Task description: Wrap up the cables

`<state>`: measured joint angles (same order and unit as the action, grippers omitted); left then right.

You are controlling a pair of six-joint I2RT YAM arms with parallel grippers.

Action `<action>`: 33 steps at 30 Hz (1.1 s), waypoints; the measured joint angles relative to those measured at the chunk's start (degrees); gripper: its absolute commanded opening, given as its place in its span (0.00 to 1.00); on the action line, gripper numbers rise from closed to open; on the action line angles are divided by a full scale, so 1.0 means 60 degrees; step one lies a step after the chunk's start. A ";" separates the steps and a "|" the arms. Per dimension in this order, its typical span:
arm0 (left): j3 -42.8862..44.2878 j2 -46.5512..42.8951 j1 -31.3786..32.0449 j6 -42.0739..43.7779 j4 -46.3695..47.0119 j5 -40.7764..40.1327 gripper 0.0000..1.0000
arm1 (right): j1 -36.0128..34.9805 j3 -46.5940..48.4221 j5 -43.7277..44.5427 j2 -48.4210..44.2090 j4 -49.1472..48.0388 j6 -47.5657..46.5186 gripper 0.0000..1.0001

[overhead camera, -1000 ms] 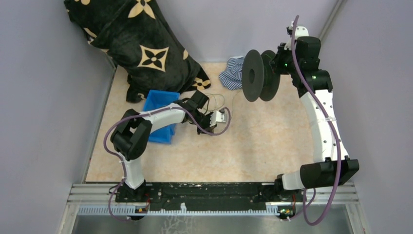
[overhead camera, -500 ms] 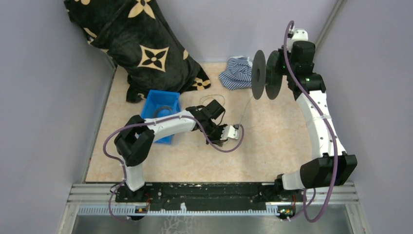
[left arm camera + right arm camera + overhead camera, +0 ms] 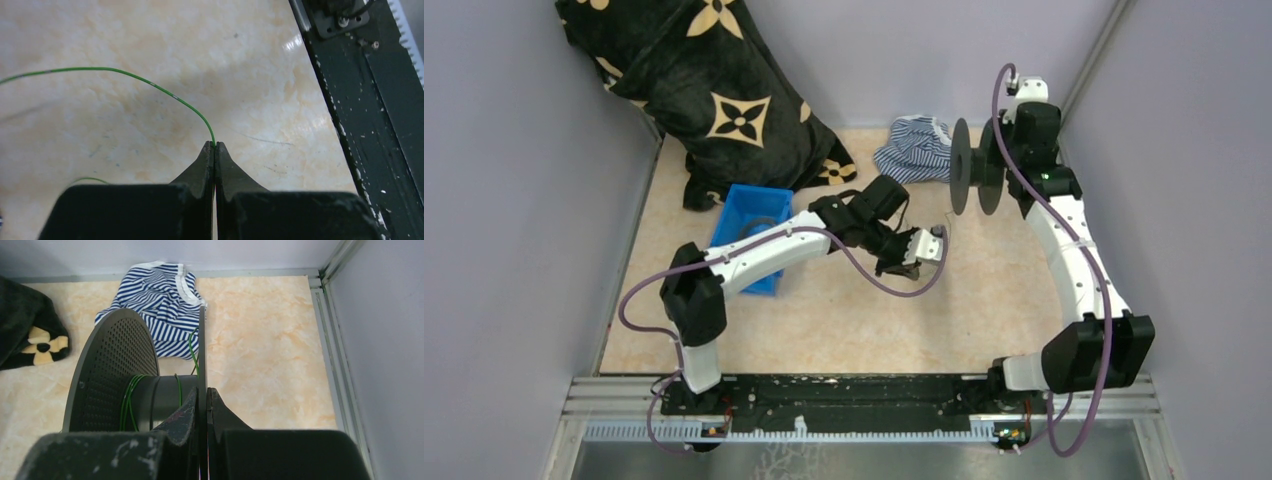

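Note:
A thin green cable [image 3: 125, 72] arcs over the floor and ends pinched between the tips of my left gripper [image 3: 215, 146], which is shut on it. In the top view the left gripper [image 3: 911, 262] hangs mid-floor, just left of the black spool [image 3: 977, 180]. My right gripper [image 3: 202, 390] is shut on the spool's near flange [image 3: 202, 340] and holds the spool off the floor, edge-on to the top camera. A few turns of green cable [image 3: 129, 395] lie around the spool's hub, and one strand hangs off past the flange.
A blue bin [image 3: 749, 235] sits under the left arm. A black flower-patterned blanket [image 3: 714, 90] fills the back left corner. A striped cloth [image 3: 914, 148] lies by the back wall. The black base rail [image 3: 370, 100] runs along the near edge. Walls close both sides.
The left arm has stretched right, away from the blue bin and toward the spool, carrying the cable end. The right arm has turned the spool more edge-on and drawn it slightly right.

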<state>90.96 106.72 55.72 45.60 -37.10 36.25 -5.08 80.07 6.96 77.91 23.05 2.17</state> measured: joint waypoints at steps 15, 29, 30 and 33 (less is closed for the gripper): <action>0.2954 0.0222 0.0000 -0.2331 0.0459 0.0058 0.00 | -0.0073 -0.1453 0.0204 -0.0568 -0.0470 -0.0368 0.00; 0.3577 0.0310 0.0000 -0.3406 0.0437 0.0831 0.00 | -0.0091 -0.1847 0.0423 -0.0718 -0.0743 -0.0572 0.00; 0.3577 0.0302 0.0000 -0.3497 0.0441 0.0867 0.00 | -0.0087 -0.1851 0.0423 -0.0718 -0.0743 -0.0586 0.00; 0.3577 0.0284 0.0000 -0.3810 0.0477 0.0940 0.00 | -0.0091 -0.1851 0.0423 -0.0718 -0.0743 -0.0623 0.00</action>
<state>112.42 108.42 55.72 22.74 -34.24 41.89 -5.63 68.97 9.50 73.60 18.59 -1.56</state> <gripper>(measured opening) 0.006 0.024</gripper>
